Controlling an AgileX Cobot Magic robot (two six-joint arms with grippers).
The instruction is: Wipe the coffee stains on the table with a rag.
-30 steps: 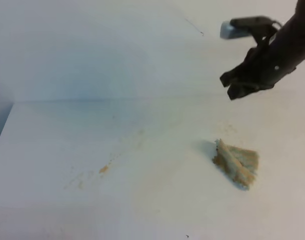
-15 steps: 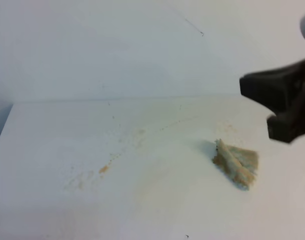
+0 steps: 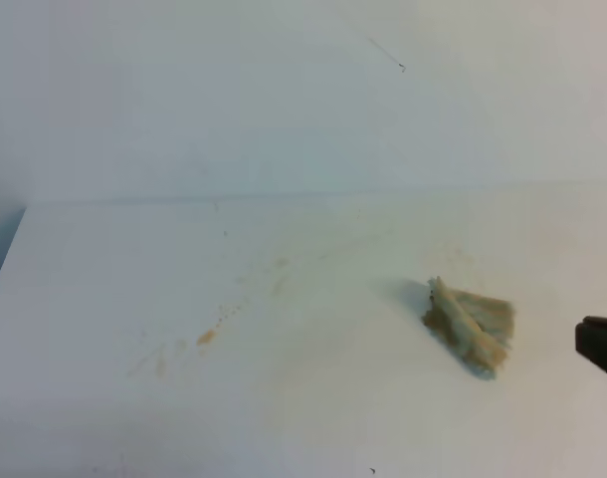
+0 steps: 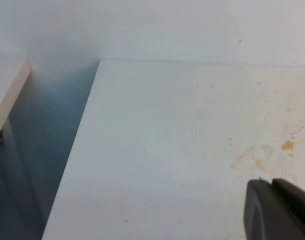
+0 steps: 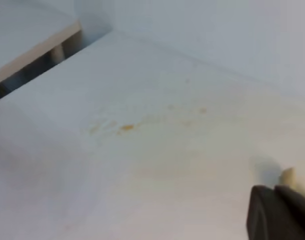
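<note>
Stains faint and broken on the counter, toward its left half: one small amber spot, pale smears and specks trailing up toward the back edge. Judged mostly wiped already; thin residue left to clear, so a further pass probably needed. Same residue visible in the left wrist view and the right wrist view.

Left claw seen only as a dark tip low in its own view, fingers pressed together, nothing between them, drawn back well away from the stains.

Rag crumpled toward the right side of the counter, well apart from the stains, lying free, touched by nothing.

Right claw only a dark sliver at the right edge, just beside the rag but clear of it; fully closed, holding nothing.

Compared with a second ago: right claw gone from high above the back edge, now low at the right edge; jaws closed from partly open. Rag and stains unchanged.
</note>
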